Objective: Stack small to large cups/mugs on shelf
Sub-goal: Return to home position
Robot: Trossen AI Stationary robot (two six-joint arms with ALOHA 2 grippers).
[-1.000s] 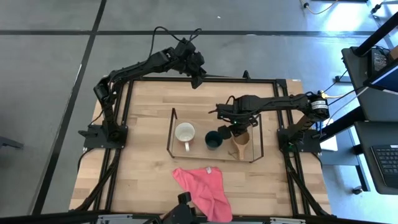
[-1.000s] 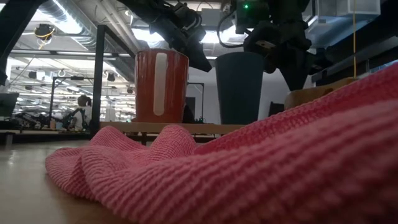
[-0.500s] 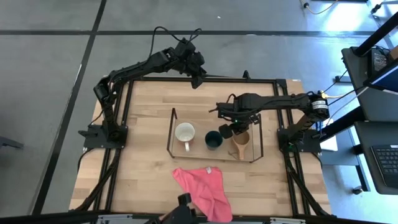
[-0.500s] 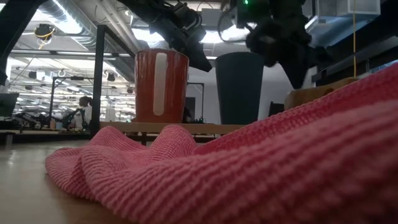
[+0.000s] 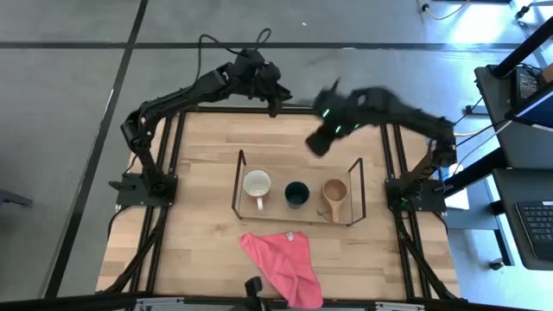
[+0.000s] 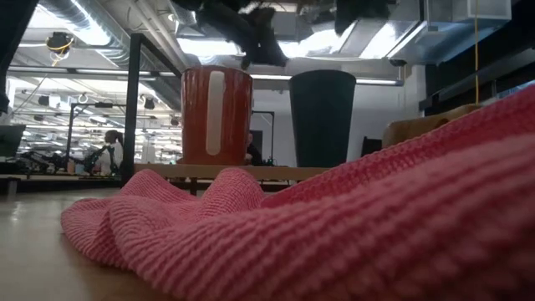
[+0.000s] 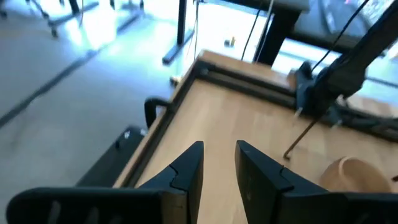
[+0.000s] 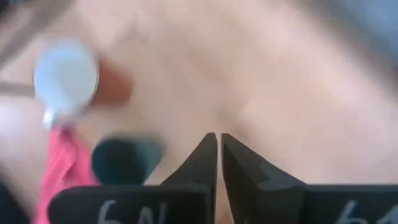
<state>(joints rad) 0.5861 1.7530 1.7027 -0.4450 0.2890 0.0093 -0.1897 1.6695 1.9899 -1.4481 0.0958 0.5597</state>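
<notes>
Three cups stand in a row on their bases on the black wire shelf [image 5: 239, 173]: the reddish mug with the white inside [image 5: 257, 184] at the left, the dark green cup [image 5: 296, 193] in the middle, and the tan wooden cup [image 5: 334, 192] at the right. My right gripper [image 5: 318, 142] hangs high over the shelf's far side. Its fingers [image 8: 217, 142] are nearly together, empty and pointing steeply down. My left gripper [image 5: 275, 105] hovers over the table's far edge; its fingers [image 7: 219, 152] are open and hold nothing.
A pink cloth [image 5: 285, 263] lies crumpled near the table's front edge and fills the foreground of the low view [image 6: 334, 226]. A black frame [image 5: 380, 112] edges the table. Bare wood lies to the left of the shelf and behind it.
My right gripper has risen fast from between the green and the wooden cup, going up and toward the table's far edge, and has rolled and tipped on the way. All three cups have stayed in place on the shelf. My left gripper has risen a little.
</notes>
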